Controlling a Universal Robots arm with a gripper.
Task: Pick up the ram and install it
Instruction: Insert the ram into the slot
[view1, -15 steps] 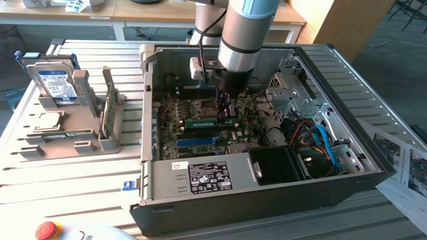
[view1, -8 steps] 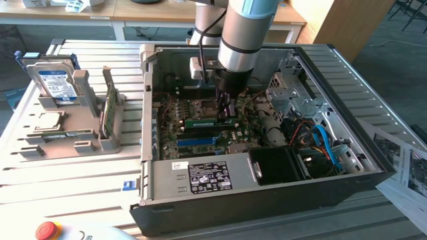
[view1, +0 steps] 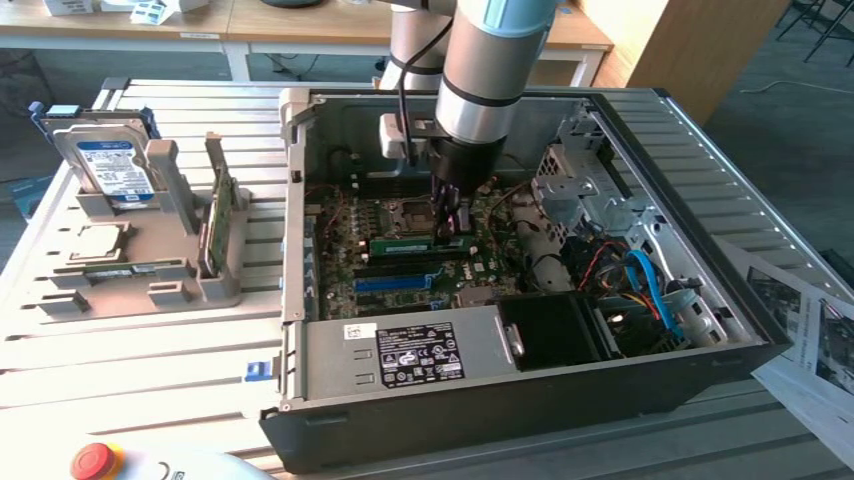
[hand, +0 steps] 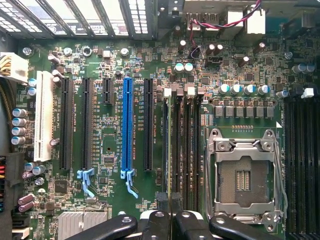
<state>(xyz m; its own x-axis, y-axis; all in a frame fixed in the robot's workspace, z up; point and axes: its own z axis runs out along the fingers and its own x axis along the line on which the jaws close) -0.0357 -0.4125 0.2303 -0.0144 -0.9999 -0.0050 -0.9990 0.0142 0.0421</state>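
Gripper (view1: 451, 228) clamped on the ram (view1: 404, 243) inside the open computer case (view1: 534, 400).
Its black fingers (hand: 156, 222) stand almost together, pinching the thin green stick by its upper edge. The ram lies lengthwise along the dark memory slots (hand: 187, 150), just beside the CPU socket (hand: 244, 175) on the motherboard (hand: 110, 75). Whether it is pressed fully home cannot be told. At the exterior view's left, a hard drive (view1: 107, 165) stands upright in a grey holder (view1: 167, 255) outside the case.
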